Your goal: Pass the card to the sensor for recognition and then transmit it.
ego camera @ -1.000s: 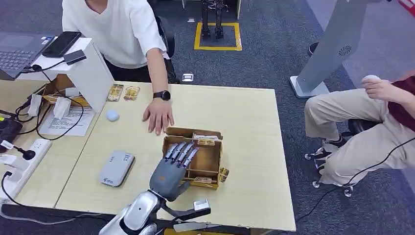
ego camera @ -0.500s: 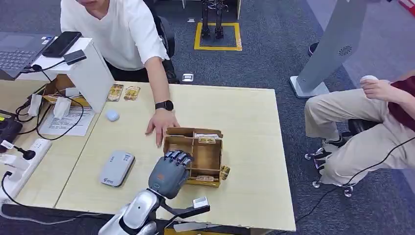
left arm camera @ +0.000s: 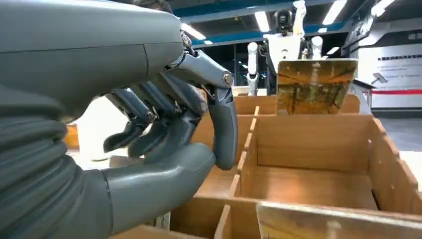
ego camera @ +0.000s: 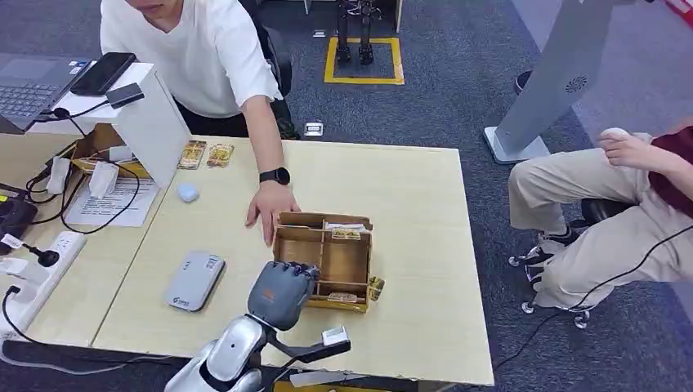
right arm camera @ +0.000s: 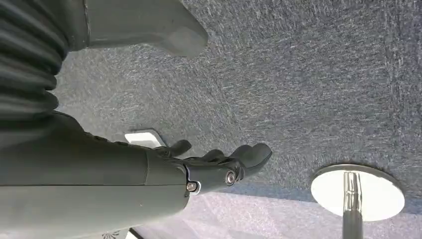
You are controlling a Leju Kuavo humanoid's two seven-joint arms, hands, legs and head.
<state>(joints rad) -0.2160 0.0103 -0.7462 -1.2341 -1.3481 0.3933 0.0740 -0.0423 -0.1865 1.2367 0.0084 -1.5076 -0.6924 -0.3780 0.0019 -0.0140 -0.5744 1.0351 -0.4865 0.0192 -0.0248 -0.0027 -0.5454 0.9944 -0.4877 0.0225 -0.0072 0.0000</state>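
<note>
So my left hand (ego camera: 282,291) sits at the near-left corner of the cardboard organizer box (ego camera: 347,260), fingers (left arm camera: 169,124) curled in over a divider wall with nothing in them that I can see. Nearest card (left arm camera: 343,225) stands on edge in the slot just beside them, long axis along the front wall; another card (left arm camera: 315,86) stands at the far end. My right hand (right arm camera: 219,164) hangs loose over the carpet, so left is closer. Card reader (ego camera: 194,280) lies left on the wooden table (ego camera: 425,204). Someone's hand (ego camera: 268,208) rests at the box's far corner.
</note>
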